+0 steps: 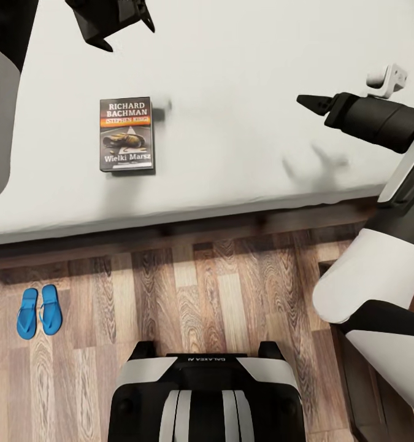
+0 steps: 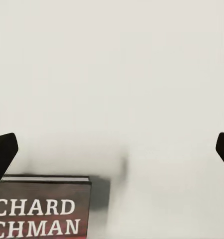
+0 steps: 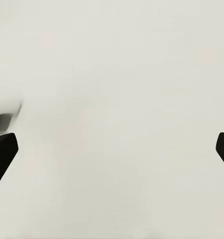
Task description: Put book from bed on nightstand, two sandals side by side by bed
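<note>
The book (image 1: 126, 134) lies flat on the bed's pale mattress (image 1: 243, 55), dark cover up, showing "Richard Bachman" and an orange band. My left gripper (image 1: 128, 35) hovers open over the mattress just beyond the book's top edge. In the left wrist view the book's upper corner (image 2: 40, 209) sits below the spread fingertips (image 2: 2, 154) of the left gripper (image 2: 112, 154). My right gripper (image 1: 311, 103) is open above bare mattress (image 3: 112, 99) far to the book's right, holding nothing. Two blue sandals (image 1: 39, 311) lie side by side on the floor near the bed frame (image 1: 170, 232).
Wood-plank floor (image 1: 219, 294) runs between the bed and my base (image 1: 203, 399). A dark brown piece of furniture (image 1: 348, 368) stands at the right, mostly hidden by my right arm; I cannot tell what it is.
</note>
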